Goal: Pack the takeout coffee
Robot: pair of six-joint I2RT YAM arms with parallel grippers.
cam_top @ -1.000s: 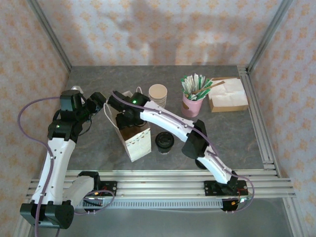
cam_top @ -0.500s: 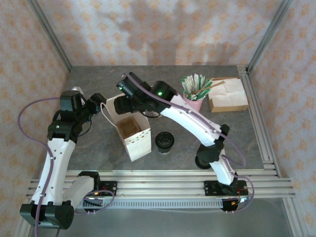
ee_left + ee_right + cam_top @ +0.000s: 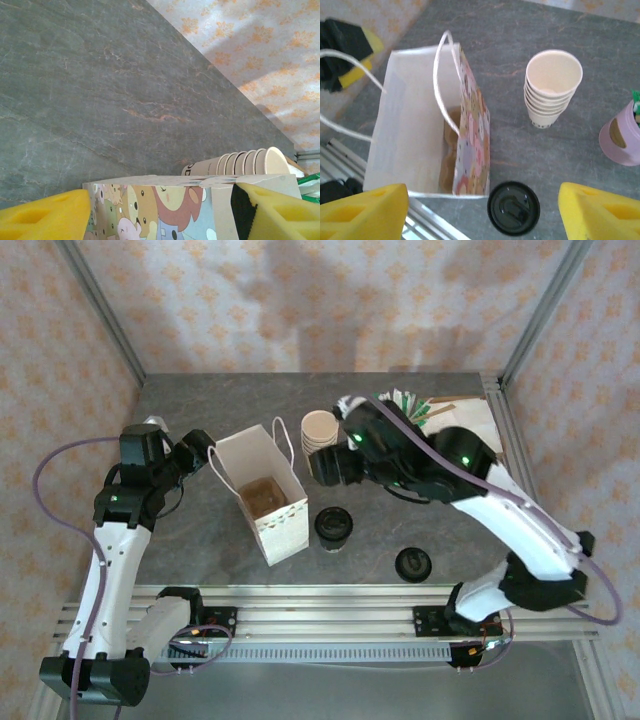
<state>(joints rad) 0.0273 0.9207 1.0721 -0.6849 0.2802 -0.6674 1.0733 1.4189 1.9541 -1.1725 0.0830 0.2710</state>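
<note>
In the right wrist view the paper body of the takeout coffee (image 3: pixel 513 207) is hidden beneath its black lid (image 3: pixel 506 216), and the pink cup (image 3: pixel 621 140) is cut off by the right edge.

Open white bag (image 3: pixel 405 125), takeout coffee (image 3: pixel 513 207) just beside it, tan cup stack (image 3: pixel 552 90) near, pink cup (image 3: pixel 620 140) at rt edge

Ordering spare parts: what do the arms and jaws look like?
The left arm and right arm have white links, black joints and green lights, with a purple cable along each. The jaws carry yellow pads.
</note>
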